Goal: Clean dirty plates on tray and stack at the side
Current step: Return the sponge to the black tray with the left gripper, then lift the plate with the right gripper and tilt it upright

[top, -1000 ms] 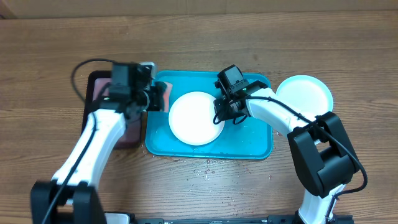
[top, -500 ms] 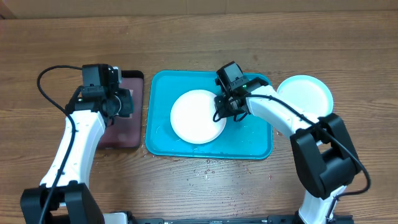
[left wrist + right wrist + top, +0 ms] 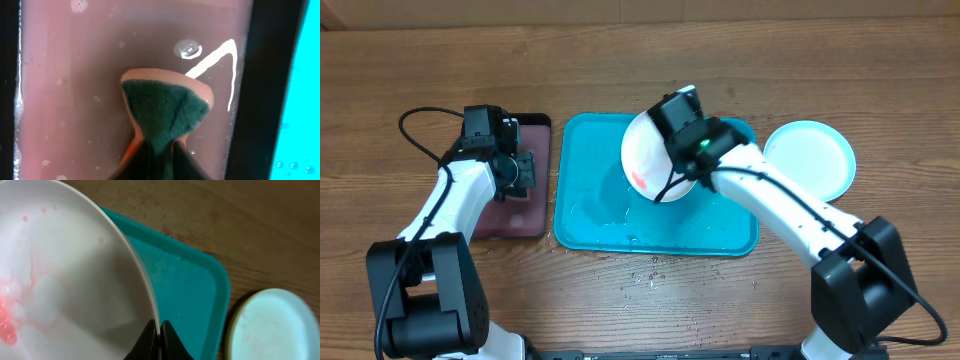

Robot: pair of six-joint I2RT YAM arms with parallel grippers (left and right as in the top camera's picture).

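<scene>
Over the upper middle of the overhead view, the right gripper (image 3: 159, 339) pinches the white plate (image 3: 642, 160) by a thin bit of its rim. Its jaws are nearly together, and the plate is tipped up on edge above the turquoise tray (image 3: 720, 228). A red smear (image 3: 642, 179) shows on the face turned toward the left of the frame.

That grip looks to me like the weak spot. A wet plate held by so little rim could pivot or slip and drop onto the tray.

At the left of the frame, the left gripper (image 3: 157, 152) squeezes a green sponge (image 3: 162, 107) at its waist over the small black-rimmed tray (image 3: 510, 215), well apart from the plate. If the sponge comes across and presses hard, I would expect the plate to twist loose.

At the right, the light blue plate (image 3: 810, 158) lies on the table beside the tray.
</scene>
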